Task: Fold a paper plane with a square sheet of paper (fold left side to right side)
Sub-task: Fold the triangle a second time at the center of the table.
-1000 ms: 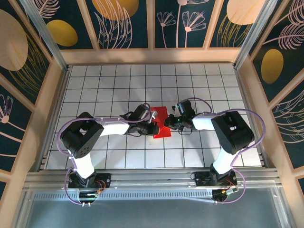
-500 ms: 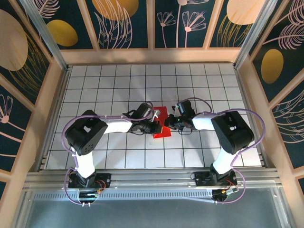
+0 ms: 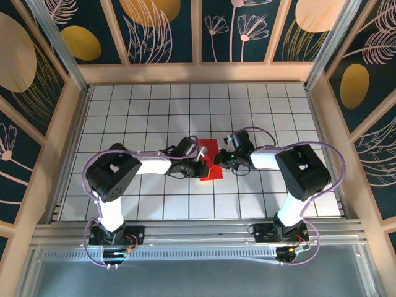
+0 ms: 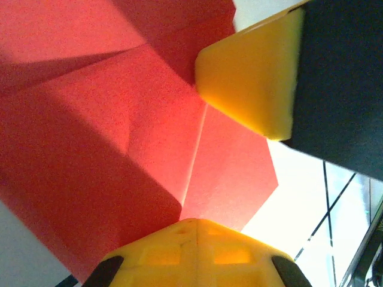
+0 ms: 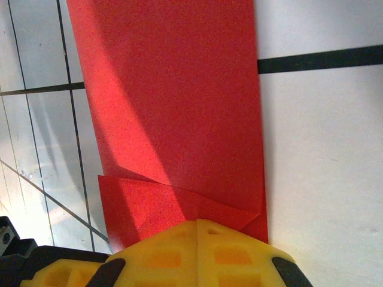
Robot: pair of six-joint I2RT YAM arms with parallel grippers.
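On the tiled surface I press the square sheet of paper with left fingers and right fingers, both clenched empty, probably to flatten a crease.

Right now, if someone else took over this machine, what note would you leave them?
Left end effector: shut, tip pressing on the red paper.
Right end effector: shut, tip on the paper's right side.
Paper: flat on the tiled table, between the two.
Done: sheet folded into a narrower creased strip.
To do: no pointed plane yet; the remaining folds.
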